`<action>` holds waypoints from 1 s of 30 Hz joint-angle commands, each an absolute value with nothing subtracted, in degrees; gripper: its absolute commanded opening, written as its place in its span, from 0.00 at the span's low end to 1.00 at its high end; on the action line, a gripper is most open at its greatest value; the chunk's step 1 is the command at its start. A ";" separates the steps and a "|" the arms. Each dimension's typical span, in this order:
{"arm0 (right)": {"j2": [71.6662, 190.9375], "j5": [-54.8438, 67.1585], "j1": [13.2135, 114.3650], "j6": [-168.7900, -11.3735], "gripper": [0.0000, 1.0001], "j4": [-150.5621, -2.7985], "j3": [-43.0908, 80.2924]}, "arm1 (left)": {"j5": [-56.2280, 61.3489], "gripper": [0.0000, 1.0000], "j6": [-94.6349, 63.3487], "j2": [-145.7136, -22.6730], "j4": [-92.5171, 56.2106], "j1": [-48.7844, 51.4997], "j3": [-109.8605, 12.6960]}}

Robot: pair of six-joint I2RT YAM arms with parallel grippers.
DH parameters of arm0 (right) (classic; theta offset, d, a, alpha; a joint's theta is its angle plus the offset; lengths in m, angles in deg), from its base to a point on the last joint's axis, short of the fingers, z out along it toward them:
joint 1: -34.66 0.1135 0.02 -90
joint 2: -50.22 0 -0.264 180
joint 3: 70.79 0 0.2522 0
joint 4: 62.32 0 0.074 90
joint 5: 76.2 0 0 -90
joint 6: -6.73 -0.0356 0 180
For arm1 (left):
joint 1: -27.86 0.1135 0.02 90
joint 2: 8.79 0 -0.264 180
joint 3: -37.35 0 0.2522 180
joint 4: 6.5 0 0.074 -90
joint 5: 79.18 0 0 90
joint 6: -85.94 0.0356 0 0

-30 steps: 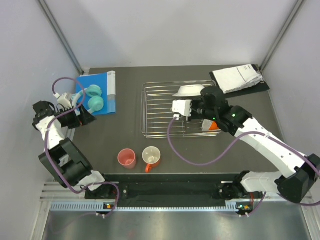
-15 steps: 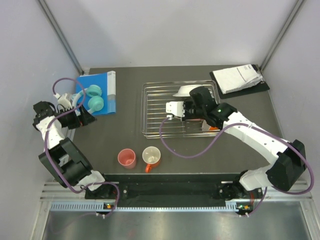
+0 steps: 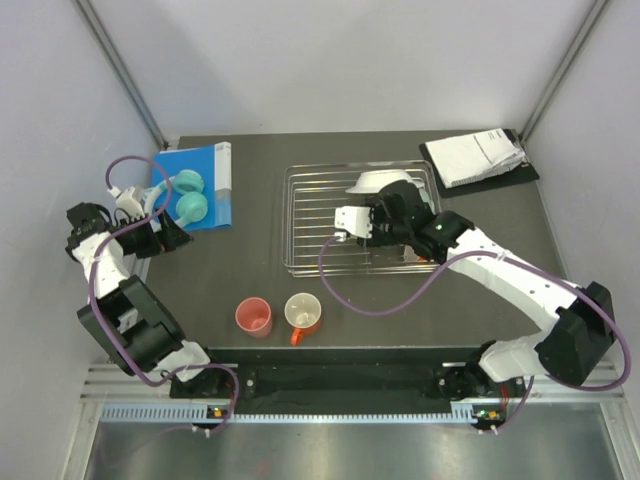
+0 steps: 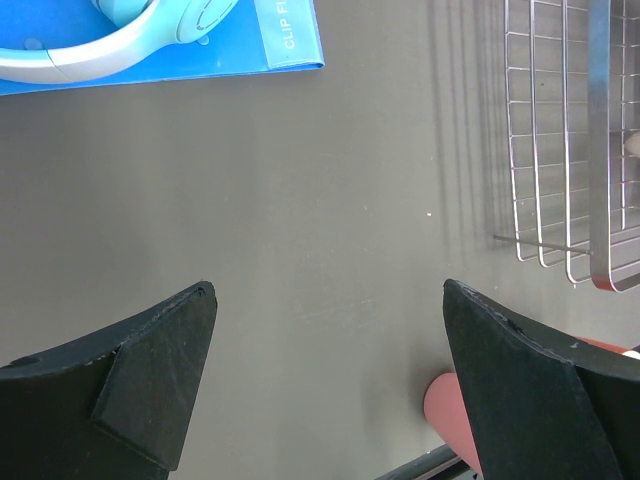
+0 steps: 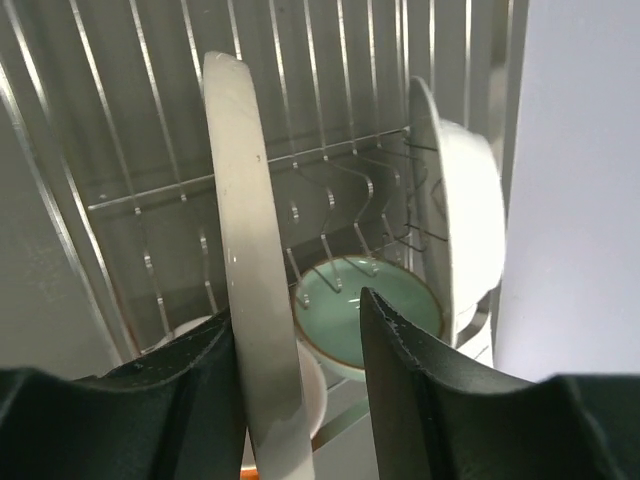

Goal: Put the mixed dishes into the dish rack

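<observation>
Nearest us, the pink cup point(image 3: 254, 317) and the orange mug point(image 3: 303, 312) stand side by side on the table point(image 3: 220, 280), outside the dish rack point(image 3: 310, 225). To the left, our left gripper point(image 4: 328, 295) hangs spread wide over the table. Inside the rack, our right gripper point(image 5: 300, 320) straddles the plate point(image 5: 245, 250), which stands on edge. The fingers are parted, with a gap on one side. Beyond lie the mint-green bowl point(image 5: 375, 310) and, on edge, the white bowl point(image 5: 465, 200).
</observation>
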State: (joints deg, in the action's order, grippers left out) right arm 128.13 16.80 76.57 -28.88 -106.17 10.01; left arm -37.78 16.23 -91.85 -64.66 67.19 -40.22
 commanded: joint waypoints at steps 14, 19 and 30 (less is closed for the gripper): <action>119.31 22.40 83.52 -36.94 0.76 -114.84 9.67 | -38.22 0.99 17.12 -90.88 -65.34 67.14 -43.82; 115.09 26.10 88.00 -43.88 0.99 -115.81 13.36 | -38.31 0.99 19.31 -90.44 -68.50 67.14 -45.49; 129.13 41.99 101.61 -74.90 1.00 -131.18 38.22 | -38.83 0.99 23.27 -83.68 -74.39 67.14 -46.55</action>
State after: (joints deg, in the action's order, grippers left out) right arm 120.55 32.30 94.95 -60.11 -123.59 27.30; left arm -37.30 20.76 -88.79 -71.33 67.19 -43.77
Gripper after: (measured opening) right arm 0.995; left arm 0.991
